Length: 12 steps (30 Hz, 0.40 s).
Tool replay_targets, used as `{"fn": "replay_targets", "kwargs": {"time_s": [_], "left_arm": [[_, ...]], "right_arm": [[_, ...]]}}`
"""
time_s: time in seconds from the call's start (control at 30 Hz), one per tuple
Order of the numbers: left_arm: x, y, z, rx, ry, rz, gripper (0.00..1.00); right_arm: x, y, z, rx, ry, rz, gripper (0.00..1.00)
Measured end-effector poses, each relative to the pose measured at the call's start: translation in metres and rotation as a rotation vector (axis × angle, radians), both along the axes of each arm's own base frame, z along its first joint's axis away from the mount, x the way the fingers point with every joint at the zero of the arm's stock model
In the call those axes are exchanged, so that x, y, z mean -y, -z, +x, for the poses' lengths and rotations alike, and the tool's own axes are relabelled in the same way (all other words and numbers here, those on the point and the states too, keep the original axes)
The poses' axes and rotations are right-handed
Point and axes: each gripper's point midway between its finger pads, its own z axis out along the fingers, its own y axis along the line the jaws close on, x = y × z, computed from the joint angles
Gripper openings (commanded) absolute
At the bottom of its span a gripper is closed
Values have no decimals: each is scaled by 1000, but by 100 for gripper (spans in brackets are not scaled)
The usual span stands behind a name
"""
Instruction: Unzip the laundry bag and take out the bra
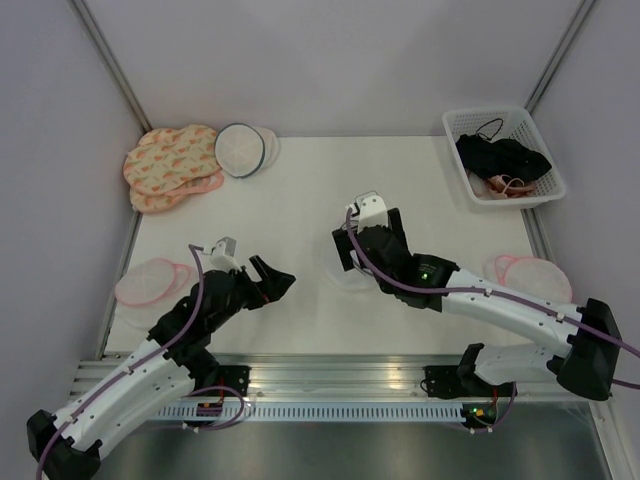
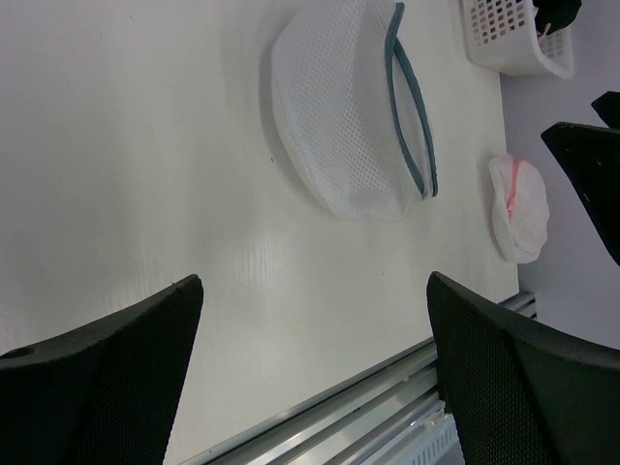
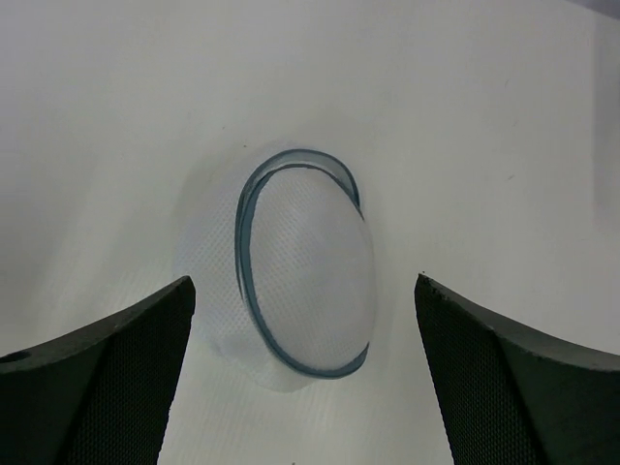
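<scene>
The laundry bag [image 3: 310, 262], a small drum of white mesh with a blue-grey rim, lies on its side on the white table. My right gripper [image 3: 302, 291] hangs open just above it, a finger on either side and neither touching. In the top view the bag [image 1: 340, 281] shows only as a pale patch under the right gripper [image 1: 350, 262]. My left gripper [image 1: 277, 279] stands open and empty a little to its left, facing the bag [image 2: 339, 116]. The black bra [image 1: 500, 155] lies in the white basket [image 1: 497, 116] at the back right.
Pink patterned mesh bags [image 1: 170, 165] and a flat white round mesh bag [image 1: 240, 150] lie at the back left. More pink round bags rest at the left edge [image 1: 150, 282] and the right edge [image 1: 532, 275]. A pink-beige garment [image 1: 505, 185] shares the basket. A metal rail [image 1: 330, 372] runs along the near edge.
</scene>
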Motion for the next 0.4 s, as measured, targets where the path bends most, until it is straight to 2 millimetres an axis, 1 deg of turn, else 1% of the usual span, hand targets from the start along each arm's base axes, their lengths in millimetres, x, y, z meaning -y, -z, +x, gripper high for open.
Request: {"fn": "replay_targets", "kwargs": {"time_s": [0.1,0.17,0.27,0.37,0.4], "left_arm": [[4,1,-1,-6,22,0,100],[6,2,-2,-6,35,1,100],[8,4,-3,-4,51,-1,100],[9,5,-2,0,55,-2,100],[10,4,-2,3,57,-3,100]], "right_arm": [[7,2,-14,-31,0,73,98],[15,-4,-23,-34,0,130,98],[25,-29,-35,-7,-12,249,98],[31,-55,-45,25,-35,358,98],[31,-59,-47,29,-40,377,98]]}}
